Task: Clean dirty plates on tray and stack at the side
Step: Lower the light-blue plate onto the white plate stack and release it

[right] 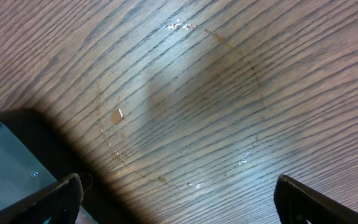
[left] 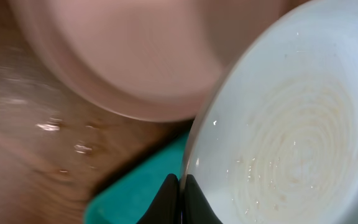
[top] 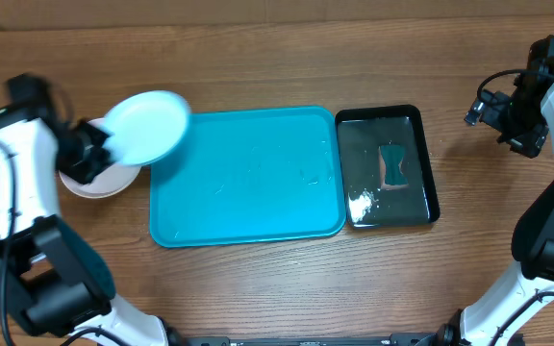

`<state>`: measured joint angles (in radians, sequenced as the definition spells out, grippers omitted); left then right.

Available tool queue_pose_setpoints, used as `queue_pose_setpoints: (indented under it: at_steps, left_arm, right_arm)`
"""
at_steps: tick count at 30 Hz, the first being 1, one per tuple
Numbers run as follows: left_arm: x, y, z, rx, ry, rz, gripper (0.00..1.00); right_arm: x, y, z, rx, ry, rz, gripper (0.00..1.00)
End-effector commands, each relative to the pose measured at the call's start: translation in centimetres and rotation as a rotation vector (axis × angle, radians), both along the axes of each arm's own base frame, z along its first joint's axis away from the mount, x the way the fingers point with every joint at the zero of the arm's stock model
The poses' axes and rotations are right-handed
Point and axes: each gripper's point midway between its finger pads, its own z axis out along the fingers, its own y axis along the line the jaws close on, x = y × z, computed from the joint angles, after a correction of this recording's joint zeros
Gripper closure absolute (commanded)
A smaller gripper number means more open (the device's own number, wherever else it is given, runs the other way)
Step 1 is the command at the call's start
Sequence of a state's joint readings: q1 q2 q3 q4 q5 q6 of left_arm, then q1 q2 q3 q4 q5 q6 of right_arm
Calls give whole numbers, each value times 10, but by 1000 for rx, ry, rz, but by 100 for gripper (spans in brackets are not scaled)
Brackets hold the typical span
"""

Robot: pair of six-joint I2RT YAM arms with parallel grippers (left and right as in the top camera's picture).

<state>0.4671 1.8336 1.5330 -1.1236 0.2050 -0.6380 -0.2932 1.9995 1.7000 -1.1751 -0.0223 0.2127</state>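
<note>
Near the counter's left edge, left gripper (left: 180, 186) pinches the pale blue plate (top: 147, 125) by its rim, tilted over the side stack (top: 94, 185) beside the tray (top: 248, 207): level it, centre it, lower before releasing; right gripper (right: 176, 199) idles, fingers apart.

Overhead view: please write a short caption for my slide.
Left gripper holds a pale plate partly over a white plate beside the turquoise tray.
</note>
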Motion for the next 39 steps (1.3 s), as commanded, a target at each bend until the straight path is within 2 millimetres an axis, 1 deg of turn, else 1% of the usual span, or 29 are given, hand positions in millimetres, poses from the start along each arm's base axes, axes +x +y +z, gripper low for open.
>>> queue_pose_setpoints:
  at_steps: [1,2,4,7,10,15,19,23,27,28,31,35,39]
  left_arm:
    - [-24,39,-4,78,66,102,96]
    - [-31,49,-5,95,81,127,96]
    - [-40,63,-5,125,101,161,96]
    - [-46,77,-5,164,113,190,96]
    - [-51,87,-5,223,137,203,96]
    - [-45,84,-10,231,126,188,96]
    - [-43,83,-20,237,114,184,96]
    - [-41,83,-36,237,98,184,96]
    - [-40,82,-42,238,90,181,96]
    - [-40,82,-42,239,89,180,94]
    - [-37,82,-41,240,75,143,81]
    - [-31,74,-41,203,43,81,55]
    - [-19,59,-40,137,-27,-38,34]
  right_arm:
    - [5,-3,16,-11,-44,-8,0]
    - [5,-3,16,-11,-44,-8,0]
    - [5,-3,16,-11,-45,-8,0]
    - [5,-3,16,-11,-44,-8,0]
    - [5,-3,16,-11,-44,-8,0]
    - [5,-3,16,-11,-44,-8,0]
    - [5,-3,16,-11,-44,-8,0]
    - [5,-3,16,-11,-45,-8,0]
    - [5,-3,16,-11,-45,-8,0]
    - [5,-3,16,-11,-45,-8,0]
    - [5,-3,16,-11,-44,-8,0]
    - [5,-3,16,-11,-45,-8,0]
    - [5,-3,16,-11,-44,-8,0]
